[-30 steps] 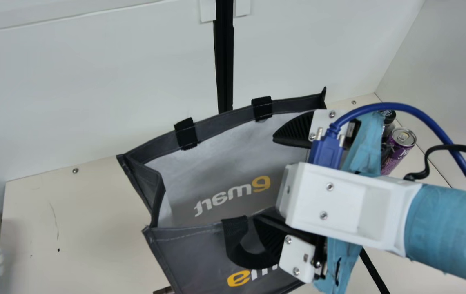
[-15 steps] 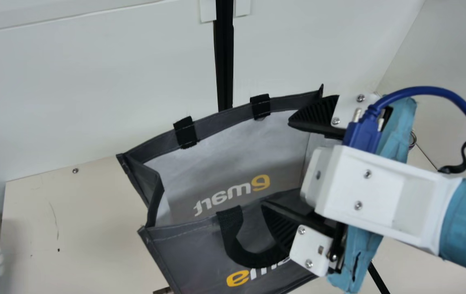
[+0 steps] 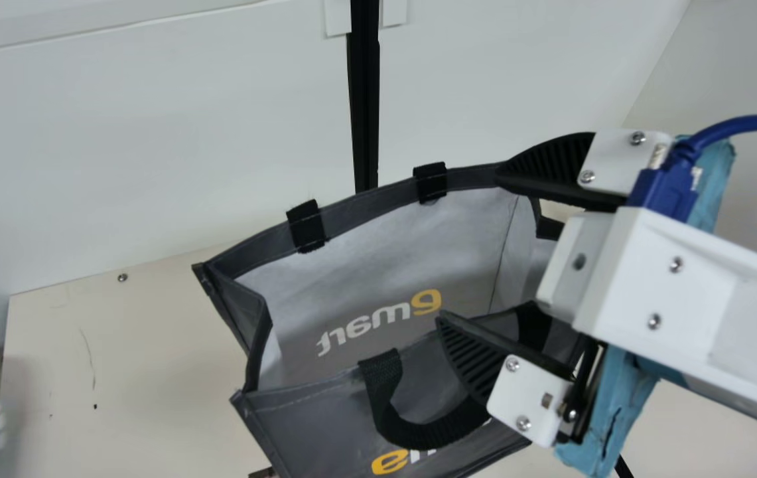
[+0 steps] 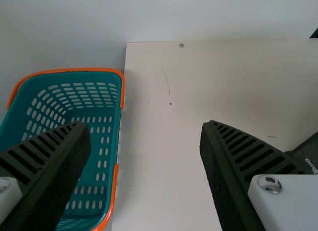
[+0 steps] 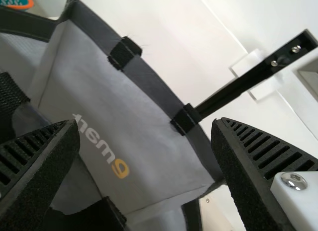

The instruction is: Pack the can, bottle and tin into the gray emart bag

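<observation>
Gray emart bag (image 3: 308, 425), one: upright on the worktop (image 3: 126, 372), mouth open, a black handle (image 3: 418, 435) looped down its near face.
Right end effector (image 3: 470, 244): fingers spread, nothing between them; above the bag's right end, slanted, one finger over the far rim, the other over the near side by the handle. Contact: cannot tell.
Left end effector (image 4: 146, 124): fingers spread, empty, left of the bag.
Teal basket (image 4: 69, 70), orange-trimmed: well left of the bag.
</observation>
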